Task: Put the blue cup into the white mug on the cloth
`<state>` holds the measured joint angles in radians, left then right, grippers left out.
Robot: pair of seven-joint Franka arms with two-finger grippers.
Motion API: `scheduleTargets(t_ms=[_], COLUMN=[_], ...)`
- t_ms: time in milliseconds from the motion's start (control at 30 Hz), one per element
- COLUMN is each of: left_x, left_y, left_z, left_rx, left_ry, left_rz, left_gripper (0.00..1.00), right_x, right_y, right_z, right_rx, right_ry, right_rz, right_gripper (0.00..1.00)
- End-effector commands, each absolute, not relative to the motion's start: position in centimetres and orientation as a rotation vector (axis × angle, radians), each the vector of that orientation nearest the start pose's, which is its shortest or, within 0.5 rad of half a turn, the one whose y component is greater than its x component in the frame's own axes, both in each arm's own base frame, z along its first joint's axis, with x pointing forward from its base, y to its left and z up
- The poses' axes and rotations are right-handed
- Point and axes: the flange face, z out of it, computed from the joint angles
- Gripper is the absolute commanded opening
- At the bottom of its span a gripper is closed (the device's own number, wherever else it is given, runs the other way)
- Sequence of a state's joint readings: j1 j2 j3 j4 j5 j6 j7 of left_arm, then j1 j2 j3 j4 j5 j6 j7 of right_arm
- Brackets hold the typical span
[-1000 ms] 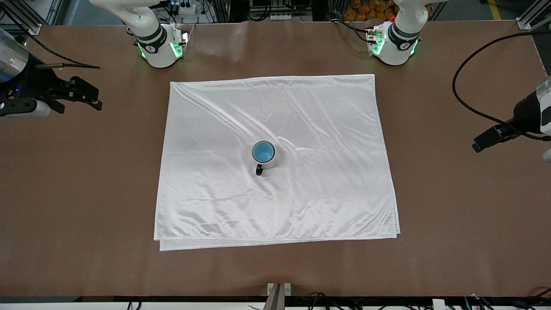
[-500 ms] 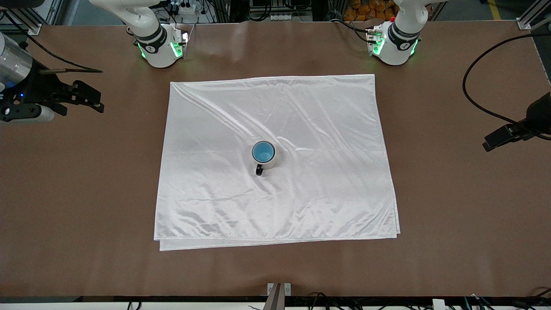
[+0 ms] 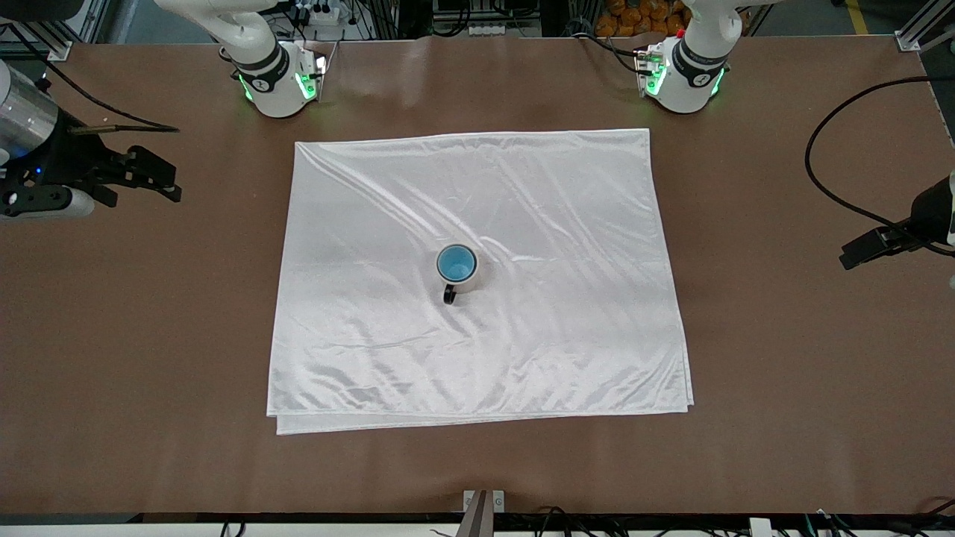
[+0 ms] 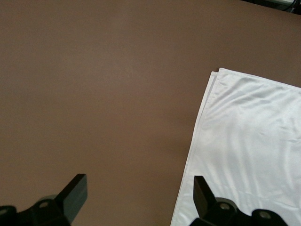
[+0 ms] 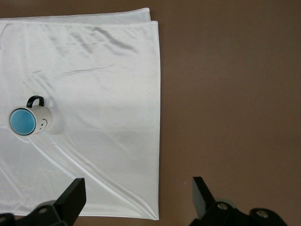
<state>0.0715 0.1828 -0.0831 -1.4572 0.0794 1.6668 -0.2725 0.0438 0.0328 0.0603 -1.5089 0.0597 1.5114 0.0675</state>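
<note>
Blue cup (image 3: pixel 456 262) inside white mug (image 3: pixel 461 277) on cloth (image 3: pixel 477 186); pincers well apart.

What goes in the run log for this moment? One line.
blue cup: inside white mug | mug: on cloth | left claw: open | right claw: open

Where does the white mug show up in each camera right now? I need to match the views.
Front view: the white mug stands near the middle of the cloth, blue cup nested inside, handle toward the camera.
Left wrist view: not in it; only a cloth corner and bare table.
Right wrist view: the mug sits on the cloth, at the picture's edge.
Shared landmark: the cloth.
</note>
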Motion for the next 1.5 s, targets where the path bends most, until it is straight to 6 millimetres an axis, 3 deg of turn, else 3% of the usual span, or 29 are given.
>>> scheduleTargets(t_ms=[0, 467, 900, 1467], left_x=[61.5, 61.3, 59.1, 57.4], left_y=[0.8, 0.8, 0.1, -1.2], left_z=[57.0, 56.3, 60.1, 62.2], left_rx=[-3.089, -3.097, -3.097, -3.098], left_ry=[-0.384, -0.372, -0.329, -0.162], left_rz=[-0.066, -0.079, -0.122, -0.156], left_gripper=[1.0, 1.0, 1.0, 1.0], right_x=[55.8, 55.8, 55.7, 55.8], right_y=[6.1, 6.1, 5.9, 5.9], right_z=[63.6, 63.5, 63.2, 63.0], right_rx=[-3.096, -3.097, -3.095, -3.094], right_ry=[-0.068, -0.068, -0.061, -0.066], right_rz=[0.036, 0.043, 0.065, 0.072], right_gripper=[1.0, 1.0, 1.0, 1.0])
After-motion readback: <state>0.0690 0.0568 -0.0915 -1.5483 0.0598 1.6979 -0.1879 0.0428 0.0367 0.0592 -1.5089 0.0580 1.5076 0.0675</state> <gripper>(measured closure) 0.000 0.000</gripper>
